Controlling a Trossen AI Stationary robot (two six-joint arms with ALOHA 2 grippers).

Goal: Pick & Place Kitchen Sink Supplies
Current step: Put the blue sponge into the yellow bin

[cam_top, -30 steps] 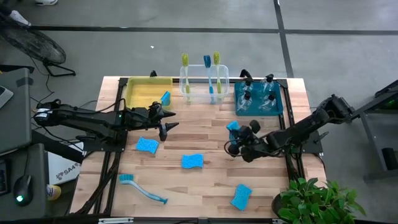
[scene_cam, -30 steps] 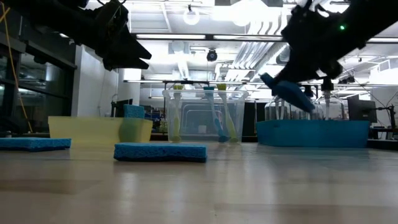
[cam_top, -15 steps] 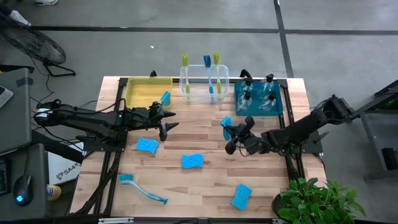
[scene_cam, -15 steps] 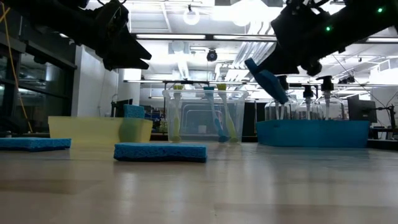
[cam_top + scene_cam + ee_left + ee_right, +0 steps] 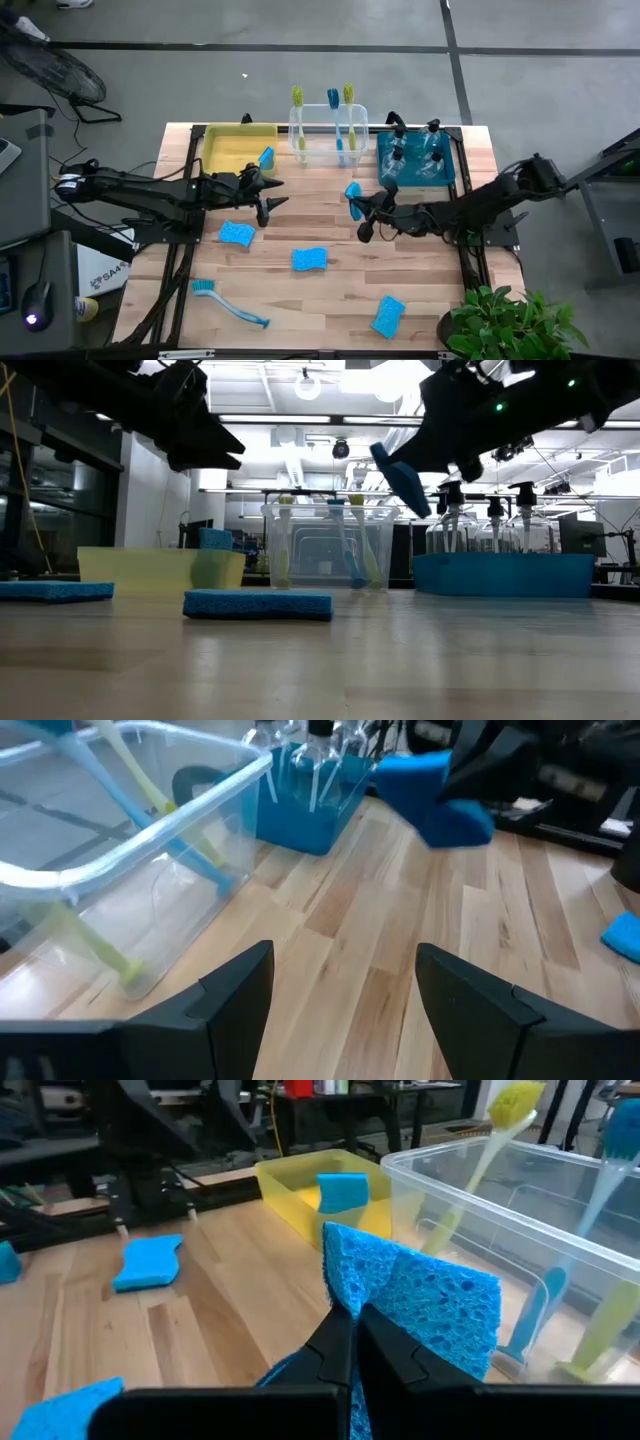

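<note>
Bright-blue foam is sitting pinched between the closed fingers of the right gripper (image 5: pixel 356 192): a sponge (image 5: pixel 352 190) held in the air, just right of the high view's centre, in front of the clear bin (image 5: pixel 329 140). In the right wrist view the sponge (image 5: pixel 415 1305) is folding over the finger tips. The left gripper (image 5: pixel 268 193) is hovering at centre left with its fingers standing apart, holding nothing. Around them the wooden counter (image 5: pixel 330 290) is carrying three loose sponges: one (image 5: pixel 237 233) near the left gripper, one (image 5: pixel 309 260) at lower centre, one (image 5: pixel 387 316) at lower right. A blue dish brush (image 5: pixel 228 303) is lying at lower left. Another sponge (image 5: pixel 265 157) is leaning inside the yellow bin (image 5: pixel 237 149).
</note>
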